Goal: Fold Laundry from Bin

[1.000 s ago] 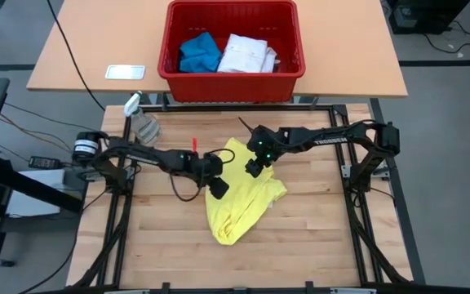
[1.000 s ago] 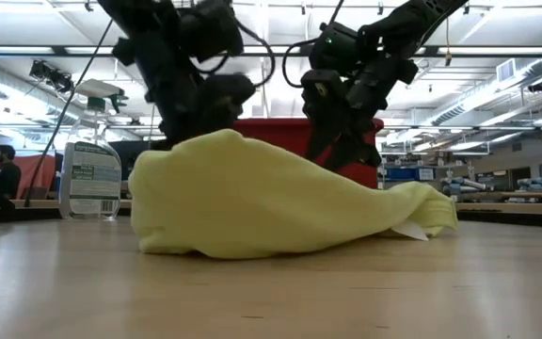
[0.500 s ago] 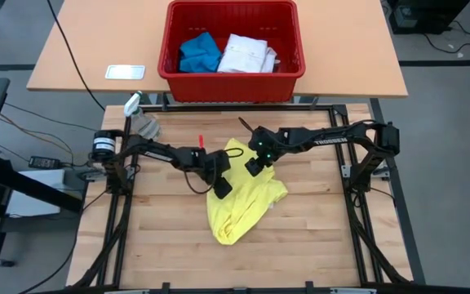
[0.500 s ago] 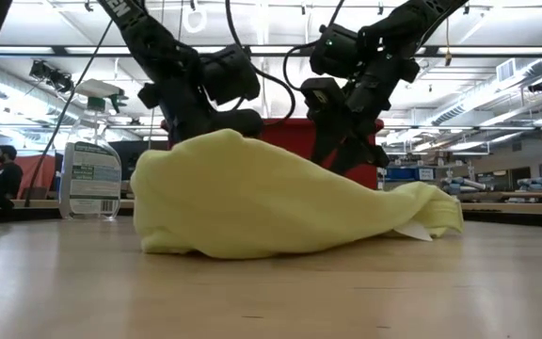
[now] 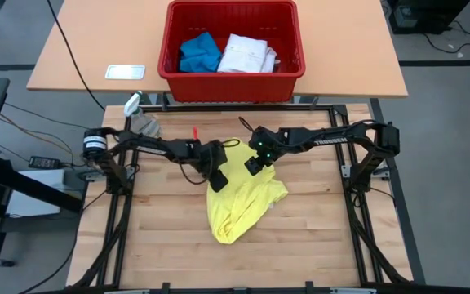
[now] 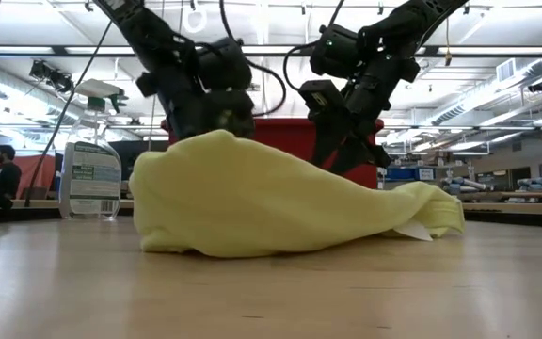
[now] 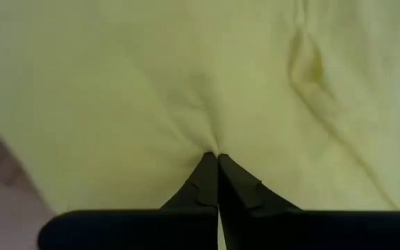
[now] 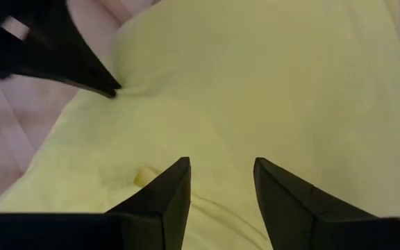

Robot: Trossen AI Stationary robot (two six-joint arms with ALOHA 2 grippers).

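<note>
Laundry status: we see only the yellow T-shirt (image 5: 239,196) out, crumpled mid desk (image 5: 161,245), unfolded. White shirt (image 5: 246,54) + blue piece (image 5: 198,52) sit in bin (image 5: 231,82), so we judge task early. Left end effector (image 7: 217,158) pinched together on a shirt pleat at its L edge; right end effector (image 8: 221,170) fingers apart, over the shirt, nothing gripped. Dark grey piece: can't find it; shirt's collar/sleeves hard to make out.
</note>
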